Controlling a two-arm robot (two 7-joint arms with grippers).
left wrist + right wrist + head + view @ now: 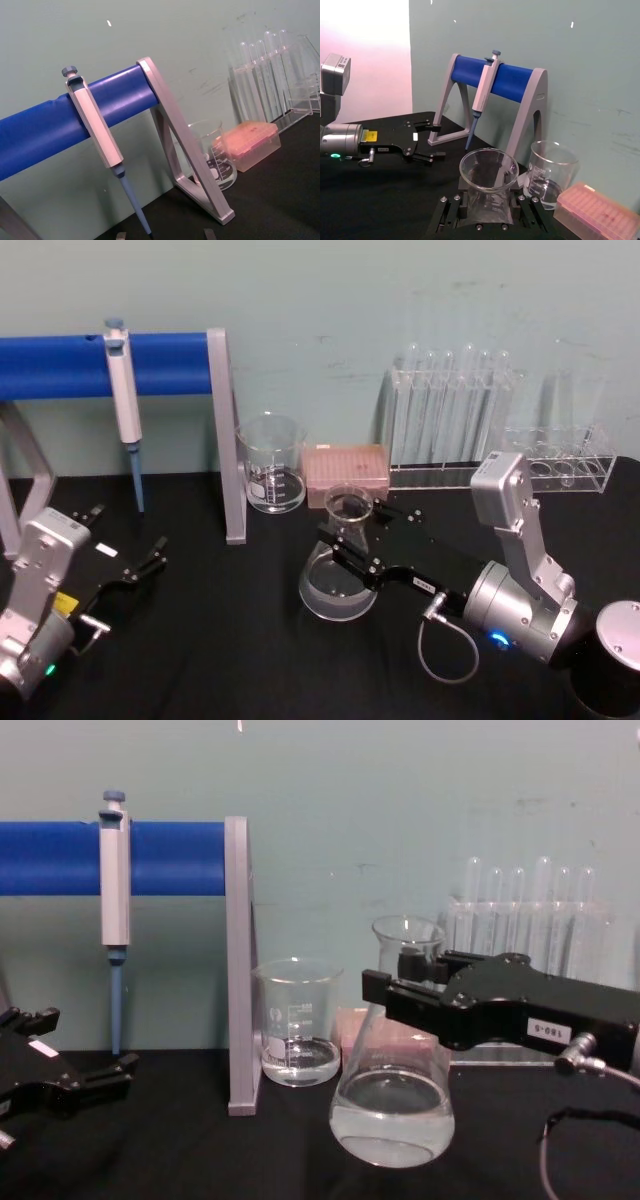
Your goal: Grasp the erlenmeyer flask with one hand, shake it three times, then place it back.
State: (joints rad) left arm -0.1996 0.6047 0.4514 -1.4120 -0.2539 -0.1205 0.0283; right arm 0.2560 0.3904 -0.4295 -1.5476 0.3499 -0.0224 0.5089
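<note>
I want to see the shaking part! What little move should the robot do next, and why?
Probably shake the flask a little. The right tool seems clamped on the neck of the erlenmeyer flask, whose wide base looks to hang above the black table, so it has air under it for shaking. The left tool lies parked, open, far left.

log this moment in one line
right gripper: closed on flask neck | flask: upright, little liquid | left gripper: open, parked left | step: flask lifted
</note>
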